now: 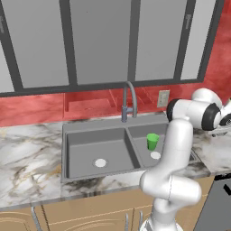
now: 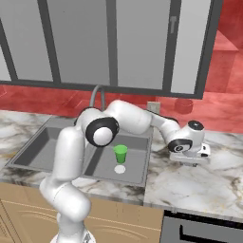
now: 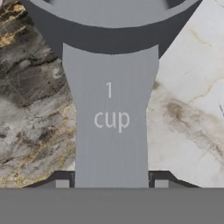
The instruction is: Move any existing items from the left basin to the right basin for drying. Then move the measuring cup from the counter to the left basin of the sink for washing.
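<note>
I see the pincer (image 3: 111,183) clamped on the flat handle of the measuring cup (image 3: 111,109), apparently resting on the bench (image 3: 192,96) right of the sink (image 1: 72,131). A green cup (image 1: 152,141) stands in the right basin (image 1: 143,154), just beside its drain.

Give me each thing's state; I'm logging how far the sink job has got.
left basin: holds nothing.
right basin: green cup standing upright in it.
measuring cup: on the counter, handle between the jaws.
gripper: shut on the handle.
tap: not running.
</note>
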